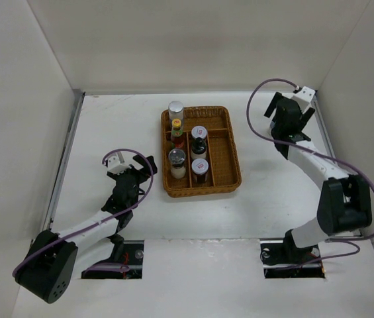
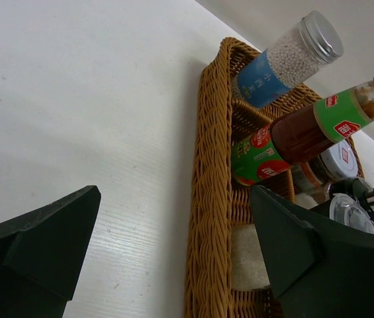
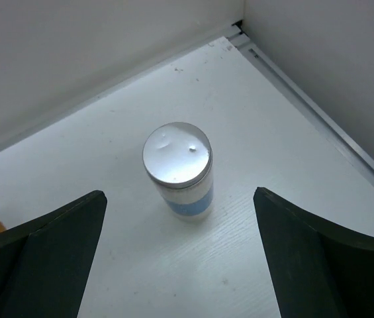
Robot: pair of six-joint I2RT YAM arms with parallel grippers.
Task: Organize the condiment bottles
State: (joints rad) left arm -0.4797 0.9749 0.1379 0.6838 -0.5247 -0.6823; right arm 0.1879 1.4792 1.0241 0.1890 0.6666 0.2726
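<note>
In the back corner of the white table (image 3: 94, 139), mid-frame from the right wrist, a silver-lidded blue-banded pale jar (image 3: 177, 171) stands free under the wide-spread right gripper (image 1: 288, 121), apparently pre-grasp: next, descend and close.

A brown wicker tray (image 1: 221, 159) is sitting near the middle of a white table (image 1: 107, 119), its long sides pointing toward the back wall (image 1: 193, 40). Woven dividers (image 1: 218, 130) are splitting it into compartments. A metal strip (image 1: 64, 159) is running along the table's left edge, below the side wall (image 1: 14, 99).
</note>
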